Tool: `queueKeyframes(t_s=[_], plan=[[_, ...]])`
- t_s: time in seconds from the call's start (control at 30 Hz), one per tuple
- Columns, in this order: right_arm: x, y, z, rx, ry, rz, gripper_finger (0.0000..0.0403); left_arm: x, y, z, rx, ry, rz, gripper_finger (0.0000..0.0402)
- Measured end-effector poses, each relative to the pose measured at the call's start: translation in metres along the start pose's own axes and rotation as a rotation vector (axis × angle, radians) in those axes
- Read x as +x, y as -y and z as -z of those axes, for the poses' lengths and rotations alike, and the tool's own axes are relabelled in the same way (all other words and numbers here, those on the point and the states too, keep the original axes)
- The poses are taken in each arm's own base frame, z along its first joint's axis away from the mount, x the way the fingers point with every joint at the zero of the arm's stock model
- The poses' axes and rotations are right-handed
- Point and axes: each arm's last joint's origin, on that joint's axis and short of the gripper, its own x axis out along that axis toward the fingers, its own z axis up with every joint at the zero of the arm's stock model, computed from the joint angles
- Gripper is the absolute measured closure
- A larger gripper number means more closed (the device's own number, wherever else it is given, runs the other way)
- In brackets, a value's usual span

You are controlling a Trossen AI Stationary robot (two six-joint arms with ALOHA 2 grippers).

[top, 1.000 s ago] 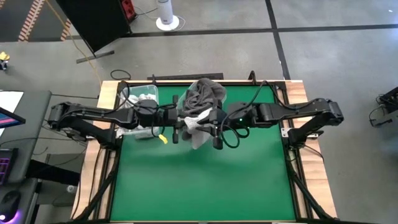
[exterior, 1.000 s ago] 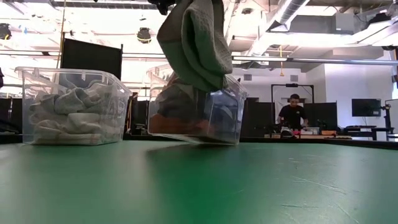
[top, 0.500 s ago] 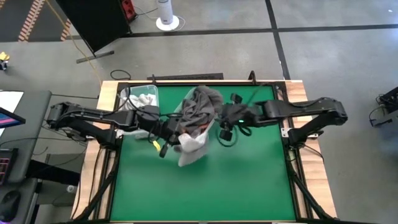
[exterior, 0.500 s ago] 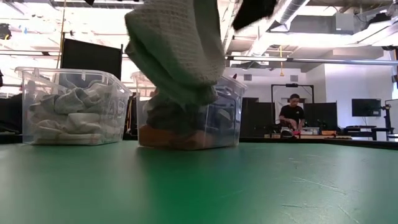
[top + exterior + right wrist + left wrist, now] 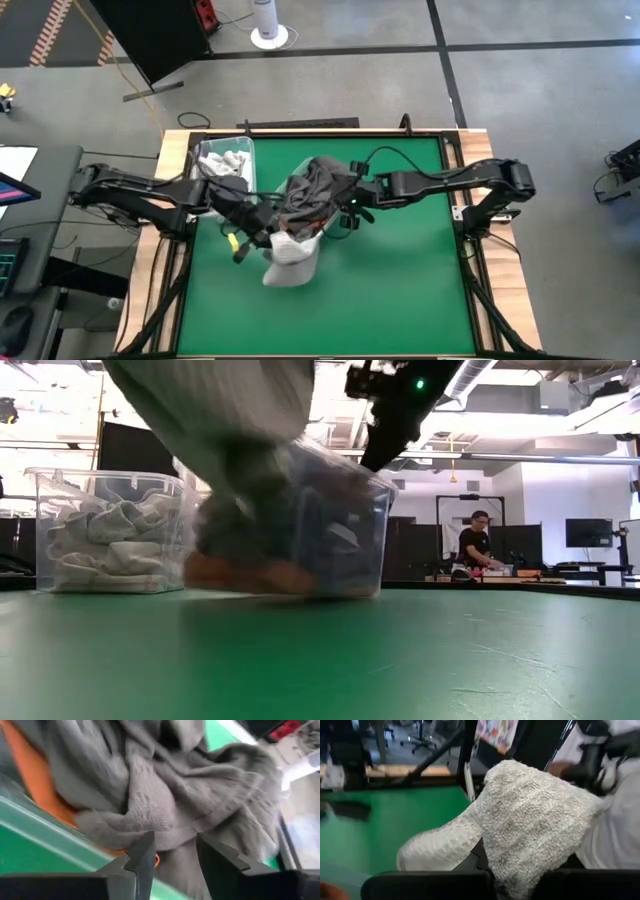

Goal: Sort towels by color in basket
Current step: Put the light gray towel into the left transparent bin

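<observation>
**Light grey towel lifted beside the towel bins**

A clear bin [image 5: 224,160] of white towels [image 5: 110,550] sits at the green desk's [image 5: 400,290] far left. The left tool [image 5: 268,232] is clamped on a light grey towel [image 5: 290,262] hanging above the desk. Rightward, the right tool [image 5: 172,852], fingers apart, hovers over dark grey towels [image 5: 312,185] piled in a second bin [image 5: 340,540].

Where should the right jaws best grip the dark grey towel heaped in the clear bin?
Probably on the raised fold of the dark grey towel topping the clear bin, coming from above: it bulges over the rim, directly before the open right gripper.
</observation>
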Motion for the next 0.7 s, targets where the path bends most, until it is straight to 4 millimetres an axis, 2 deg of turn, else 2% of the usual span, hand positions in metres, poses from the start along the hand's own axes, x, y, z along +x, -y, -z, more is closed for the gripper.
queueKeyframes(t_s=[0.17, 0.3, 0.7], plan=[[0.017, -0.004, 0.003, -0.042, -0.043, -0.012, 0.0227, -0.025, 0.014, -0.015, 0.035, 0.082, -0.002, 0.0390], [0.024, 0.006, 0.006, 0.010, -0.078, 0.014, 0.0227, -0.038, 0.018, -0.012, 0.047, 0.032, -0.081, 0.0390], [0.026, 0.031, 0.018, 0.090, -0.187, 0.158, 0.0242, -0.030, 0.008, 0.043, -0.103, -0.242, -0.188, 0.0390]])
